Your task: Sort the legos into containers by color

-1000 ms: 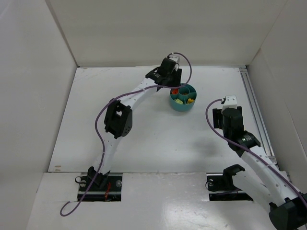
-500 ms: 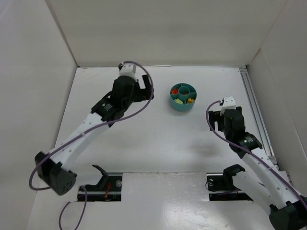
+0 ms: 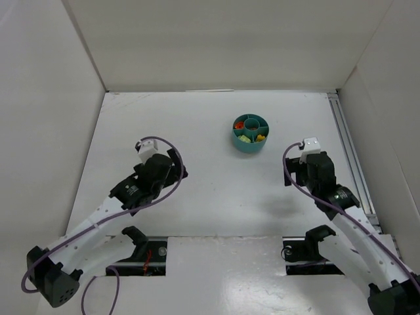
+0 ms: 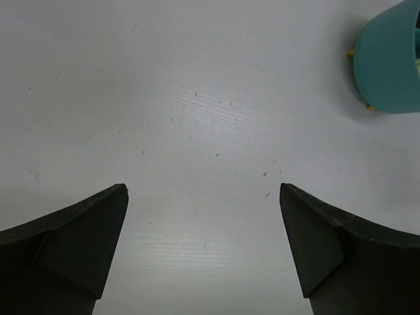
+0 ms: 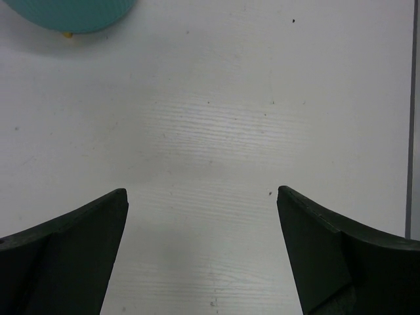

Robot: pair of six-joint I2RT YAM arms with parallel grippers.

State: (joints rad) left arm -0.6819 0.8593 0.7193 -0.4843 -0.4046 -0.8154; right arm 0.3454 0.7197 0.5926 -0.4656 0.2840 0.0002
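Note:
The round teal tub stands at the back centre-right of the table. Its wedge sections hold small legos: orange-red ones, pale yellow-green ones and yellow-gold ones. The tub's outer wall also shows in the left wrist view at the top right and in the right wrist view at the top left. My left gripper is open and empty over bare table, well left and near of the tub. My right gripper is open and empty, right and near of the tub.
White walls enclose the table on the left, back and right. A metal rail runs along the right edge. The two arm bases sit at the near edge.
My left arm has pulled back from the tub, swinging left and toward the near edge. My right arm has shifted slightly nearer. The tub has not moved.

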